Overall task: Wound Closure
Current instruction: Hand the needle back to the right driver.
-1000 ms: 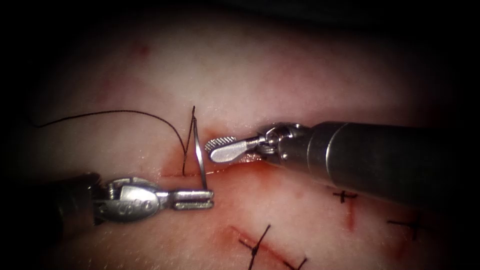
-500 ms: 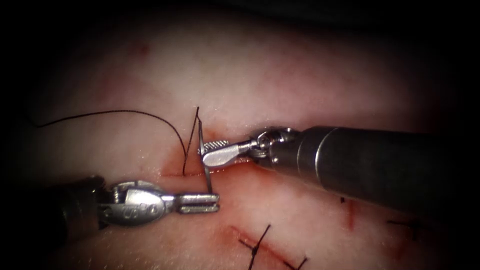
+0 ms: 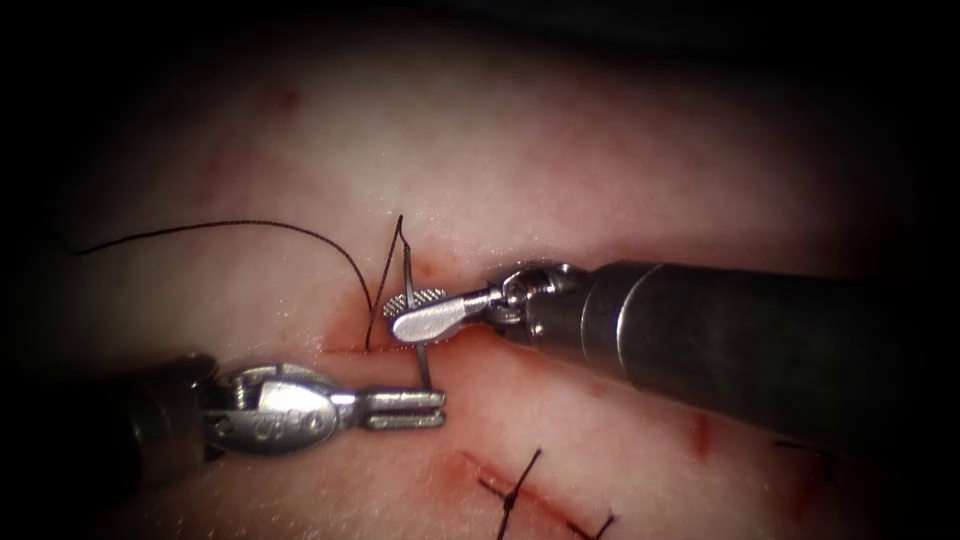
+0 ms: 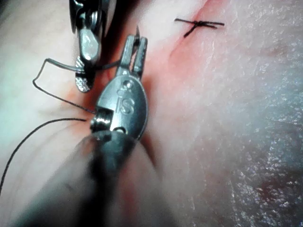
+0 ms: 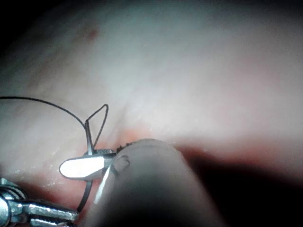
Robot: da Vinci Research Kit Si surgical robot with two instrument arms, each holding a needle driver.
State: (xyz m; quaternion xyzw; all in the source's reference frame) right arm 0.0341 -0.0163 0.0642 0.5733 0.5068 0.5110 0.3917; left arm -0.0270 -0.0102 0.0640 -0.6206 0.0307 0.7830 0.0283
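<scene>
Over the last sec the right tool (image 3: pixel 418 312) has slid leftward along the cut (image 3: pixel 345 349) and now has its jaws around the needle (image 3: pixel 412 300), about mid-curve; a sec ago it sat open just right of the needle, apart from it. Jaws look parted, not yet closed on the steel, w/ the upper serrated pad showing. Left tool (image 3: pixel 405 407) still pinches the needle's lower end, jaws shut, and has drifted a little right. So only the left tool grips the needle: reads as a handover between arms, not finished.

Needle stands nearly upright above the tissue (image 3: pixel 560 150), not buried in it as far as I can tell. It's thin, bright, gently curved wire. Thread (image 3: pixel 250 224) is fine, black, matte; it leaves the needle's upper end, dips to the cut, and another strand arcs off left. Tissue is pale, moist, glossy, w/ red fluid (image 3: pixel 520 345) along the cut. Black knotted stitches (image 3: pixel 515 490) sit lower, near a second reddened line.
</scene>
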